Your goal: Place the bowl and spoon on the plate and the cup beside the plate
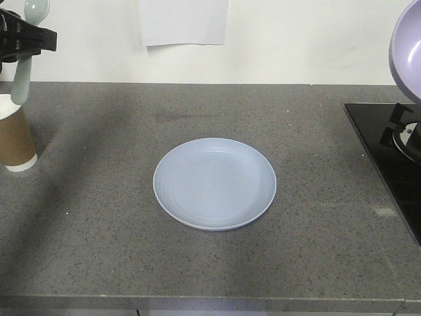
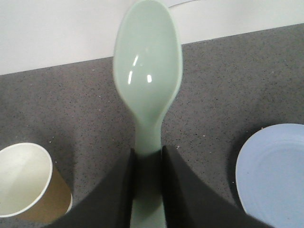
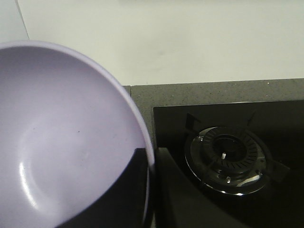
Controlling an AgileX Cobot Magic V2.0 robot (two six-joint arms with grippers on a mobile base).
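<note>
Spoon and bowl held aloft at either side of a grey speckled counter (image 1: 92, 230), plate flat in the middle.

At far left, pinched shut on the handle of the pale mint-green spoon (image 2: 147, 80): the left gripper (image 2: 147, 153), one black finger on each side, scoop pointing up against the pale wall, handle end hanging near the rim of the brown paper cup (image 1: 14, 135). Cup upright on the counter at the left edge, white inside showing, well apart from the plate (image 1: 214, 184). Plate pale blue-lavender, round, lying flat at the counter's centre. At far right, closed on the rim of the lavender bowl (image 3: 61, 137): the right gripper (image 3: 149, 161), one finger inside and one outside, bowl tipped steeply on edge in the air over a black gas hob (image 3: 228, 156). On the wall behind, a white paper sheet (image 1: 184, 23).
</note>
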